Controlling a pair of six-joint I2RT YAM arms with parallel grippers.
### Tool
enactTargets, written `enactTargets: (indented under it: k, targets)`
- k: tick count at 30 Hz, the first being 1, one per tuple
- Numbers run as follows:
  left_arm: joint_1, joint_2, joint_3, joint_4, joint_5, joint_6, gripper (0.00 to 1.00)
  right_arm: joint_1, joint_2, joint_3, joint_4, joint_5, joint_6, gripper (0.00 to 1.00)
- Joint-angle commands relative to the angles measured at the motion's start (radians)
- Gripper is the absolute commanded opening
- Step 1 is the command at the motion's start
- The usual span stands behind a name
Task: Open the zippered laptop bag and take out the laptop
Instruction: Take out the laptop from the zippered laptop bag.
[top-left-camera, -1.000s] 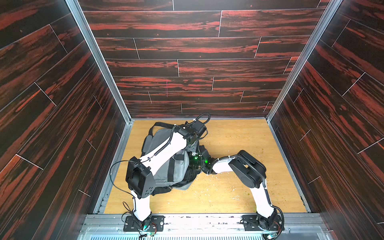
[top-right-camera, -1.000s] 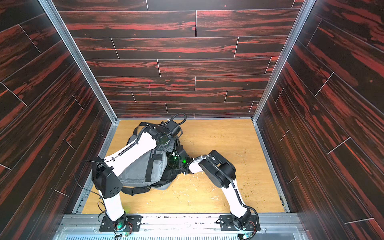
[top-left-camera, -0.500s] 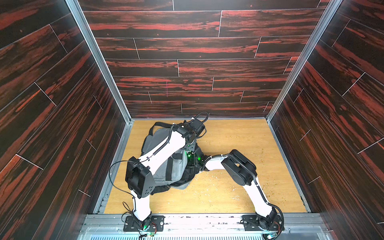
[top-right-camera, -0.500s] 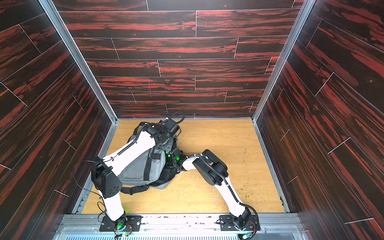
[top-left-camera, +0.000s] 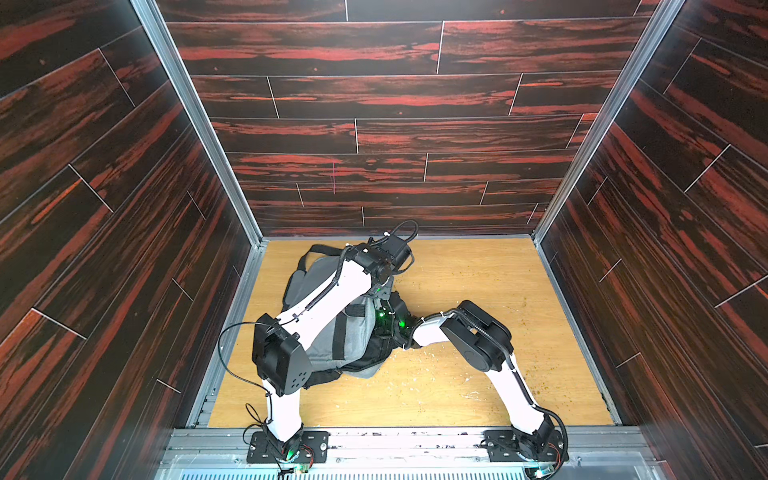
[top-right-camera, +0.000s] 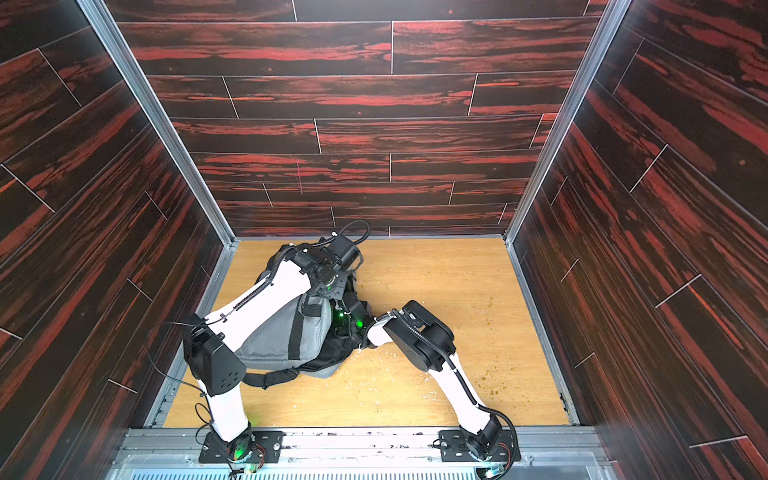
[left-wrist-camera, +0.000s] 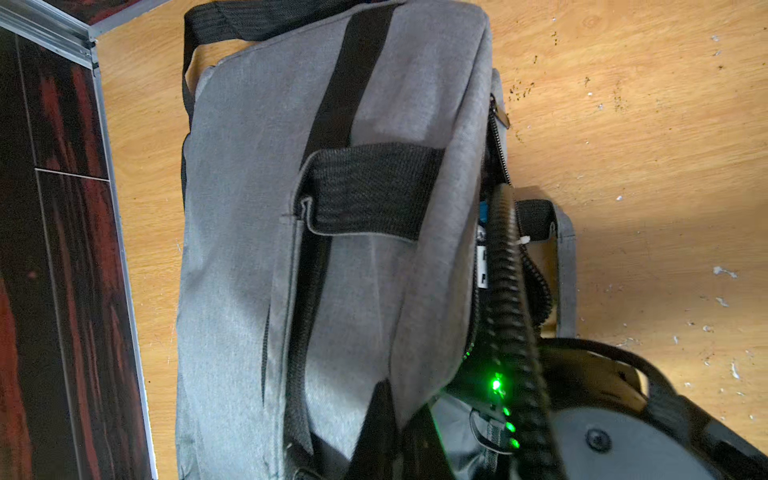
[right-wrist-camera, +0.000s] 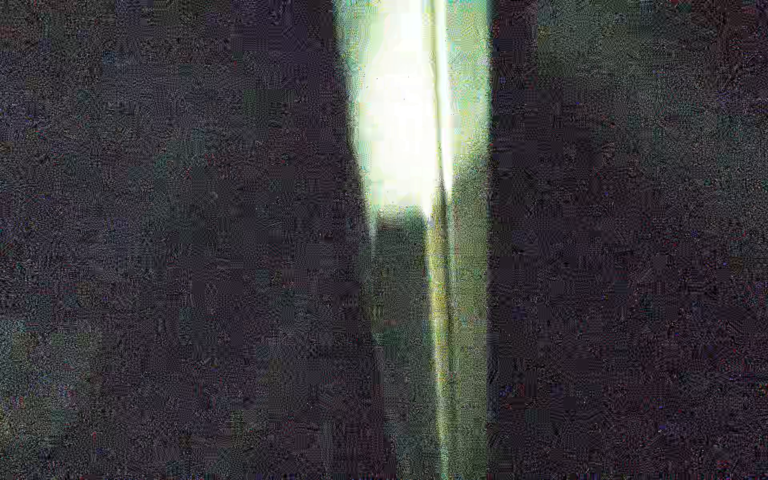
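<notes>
The zippered laptop bag (top-left-camera: 318, 272) is seen in both top views lying on the wooden floor (top-left-camera: 478, 291), well over on the left side. Its long edge runs close beside the metal rail (top-left-camera: 227, 332) under the left wall, and its far end sits near the back corner. The left arm (top-left-camera: 324, 303) is stretched across the bag. The left gripper (top-left-camera: 382, 291) is held up at the bag's right edge, closed, though what it pinches cannot be told. The right gripper (top-left-camera: 390, 324) is buried at that same edge, hidden by fabric, so open or closed cannot be told. Broad bare floor is seen to the right and toward the front. Only the shoulder strap (top-right-camera: 270, 378) trails past the bag's near end.

On to the left wrist view: a thin strip of floor is shown between the bag and the rail. The zipper (left-wrist-camera: 495, 137) is parted along the opposite edge, and the right arm's ribbed cable (left-wrist-camera: 505, 270) is laid over that gap. The top handle (left-wrist-camera: 370, 187) is folded onto the grey panel. The second handle (left-wrist-camera: 563, 257) is spread flat on the floor outside the opening.

Right wrist view: near black and grainy, with one narrow bright slit; nothing can be named.
</notes>
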Motion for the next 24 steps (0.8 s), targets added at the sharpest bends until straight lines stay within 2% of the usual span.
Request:
enactTargets:
  k: [1, 4, 9, 13, 19, 24]
  targets:
    - [-0.010, -0.043, 0.060, 0.048, 0.011, -0.007, 0.00, 0.028, 0.057, 0.020, 0.026, -0.030, 0.035, 0.40]
    - [-0.011, -0.047, 0.056, 0.040, -0.001, -0.002, 0.00, 0.016, 0.028, -0.012, 0.016, -0.025, 0.009, 0.23]
    - [-0.009, -0.053, 0.022, 0.044, -0.027, 0.012, 0.00, 0.006, -0.039, -0.034, -0.044, 0.000, -0.038, 0.04]
    - [-0.004, -0.063, -0.009, 0.045, -0.069, 0.022, 0.00, -0.002, -0.114, -0.075, -0.077, 0.022, -0.084, 0.00]
    - [0.002, -0.081, -0.064, 0.052, -0.113, 0.045, 0.00, -0.022, -0.215, -0.181, -0.030, 0.041, -0.119, 0.00]
    - [0.008, -0.092, -0.103, 0.054, -0.132, 0.054, 0.00, -0.033, -0.314, -0.252, -0.062, 0.043, -0.185, 0.00]
